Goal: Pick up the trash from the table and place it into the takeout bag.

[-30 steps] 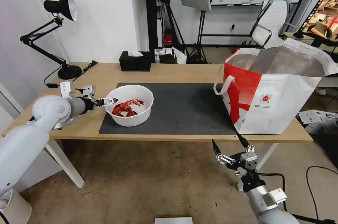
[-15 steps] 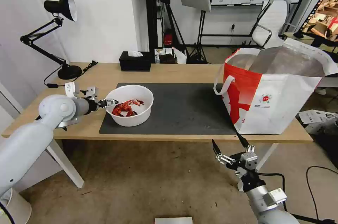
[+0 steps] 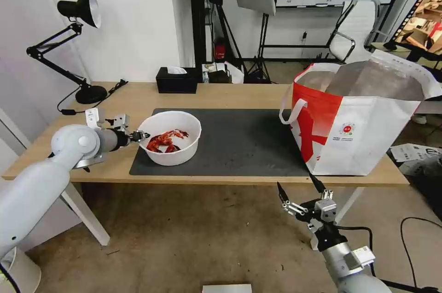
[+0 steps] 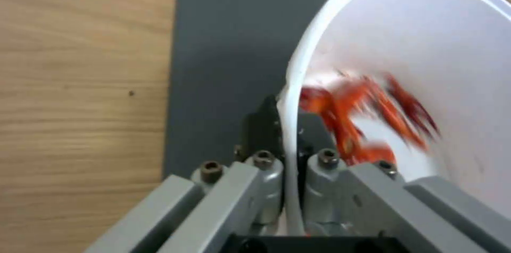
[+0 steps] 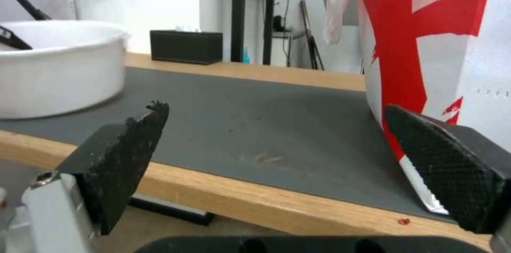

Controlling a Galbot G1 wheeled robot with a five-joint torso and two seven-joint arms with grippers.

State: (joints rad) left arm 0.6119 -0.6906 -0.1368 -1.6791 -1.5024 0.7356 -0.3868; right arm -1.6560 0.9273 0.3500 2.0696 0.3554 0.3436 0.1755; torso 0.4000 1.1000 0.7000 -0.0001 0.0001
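Note:
The trash I see is a white round plastic bowl (image 3: pixel 170 143) of red crayfish shells (image 3: pixel 165 140), standing on the left end of the dark grey mat (image 3: pixel 244 141) on the table (image 3: pixel 230 92). My left gripper (image 3: pixel 140 136) is at the bowl's left rim. In the left wrist view the gripper (image 4: pixel 287 121) is shut on the thin wall of the bowl (image 4: pixel 426 45), one finger inside and one outside. The takeout bag (image 3: pixel 359 118) stands open on the table's right end. My right gripper (image 3: pixel 297 182) hangs open below the table's front edge, near the bag (image 5: pixel 426 25).
A black tissue box (image 3: pixel 177 79) sits at the table's back edge. A black desk lamp (image 3: pixel 78 12) stands at the back left corner. The mat between bowl and bag is bare. Stands, a chair and cables fill the room behind.
My left gripper's fingertips have drawn back slightly to the bowl's left rim and closed on it. The right arm has not moved.

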